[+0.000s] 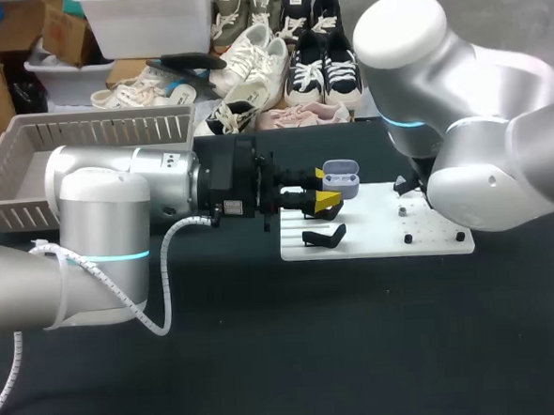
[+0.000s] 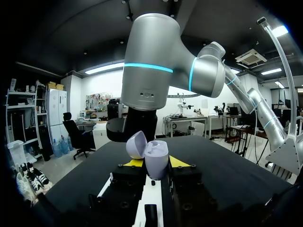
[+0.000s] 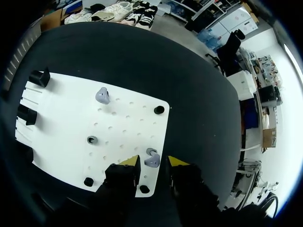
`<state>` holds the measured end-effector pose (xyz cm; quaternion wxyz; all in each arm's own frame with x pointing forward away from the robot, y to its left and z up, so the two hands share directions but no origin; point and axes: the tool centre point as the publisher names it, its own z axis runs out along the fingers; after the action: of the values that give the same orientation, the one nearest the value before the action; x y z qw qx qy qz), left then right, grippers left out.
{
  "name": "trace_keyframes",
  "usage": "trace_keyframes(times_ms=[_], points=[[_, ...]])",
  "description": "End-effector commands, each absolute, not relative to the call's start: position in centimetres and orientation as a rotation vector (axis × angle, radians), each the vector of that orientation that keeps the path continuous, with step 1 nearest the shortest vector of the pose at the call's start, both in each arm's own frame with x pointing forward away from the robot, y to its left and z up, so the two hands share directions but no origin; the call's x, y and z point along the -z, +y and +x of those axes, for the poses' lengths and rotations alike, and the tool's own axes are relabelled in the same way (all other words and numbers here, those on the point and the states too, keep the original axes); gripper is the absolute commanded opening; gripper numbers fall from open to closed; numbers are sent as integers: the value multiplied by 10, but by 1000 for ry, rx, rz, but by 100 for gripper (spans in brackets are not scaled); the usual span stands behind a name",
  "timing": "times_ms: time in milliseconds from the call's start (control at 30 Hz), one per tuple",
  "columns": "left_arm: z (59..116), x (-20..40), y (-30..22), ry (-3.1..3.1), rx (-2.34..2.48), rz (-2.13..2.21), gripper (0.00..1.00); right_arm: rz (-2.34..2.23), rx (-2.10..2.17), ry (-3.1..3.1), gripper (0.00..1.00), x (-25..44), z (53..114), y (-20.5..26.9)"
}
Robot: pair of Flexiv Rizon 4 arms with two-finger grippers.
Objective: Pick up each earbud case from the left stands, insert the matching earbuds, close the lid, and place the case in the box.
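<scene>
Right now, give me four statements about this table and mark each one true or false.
1. The lavender earbud case has its lid open. True.
2. The left pincer is shut on that case. True.
3. Both lavender earbuds are inside the case. False: one earbud and a second earbud sit on the white perforated board.
4. The right pincer is over the grey slatted basket. False: it is over the board, with one earbud between its open fingers.

Both fingers clasp the open lavender earbud case between them.
</scene>
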<state>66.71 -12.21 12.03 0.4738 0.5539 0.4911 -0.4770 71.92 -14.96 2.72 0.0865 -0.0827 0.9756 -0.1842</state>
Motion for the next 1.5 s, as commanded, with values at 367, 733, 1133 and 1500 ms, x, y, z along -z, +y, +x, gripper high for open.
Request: trace_keyframes(times_ms=[367, 733, 1133, 1500], points=[[666, -120, -122, 1203, 1162, 1351, 0, -245, 572, 2912, 24, -24, 720, -149], [666, -120, -122, 1203, 1162, 1351, 0, -250, 584, 2921, 27, -21, 721, -150], [666, -120, -122, 1203, 1162, 1351, 0, -240, 603, 2916, 22, -19, 721, -151], [666, -120, -122, 1203, 1162, 1351, 0, -234, 610, 2914, 0, -22, 719, -153]])
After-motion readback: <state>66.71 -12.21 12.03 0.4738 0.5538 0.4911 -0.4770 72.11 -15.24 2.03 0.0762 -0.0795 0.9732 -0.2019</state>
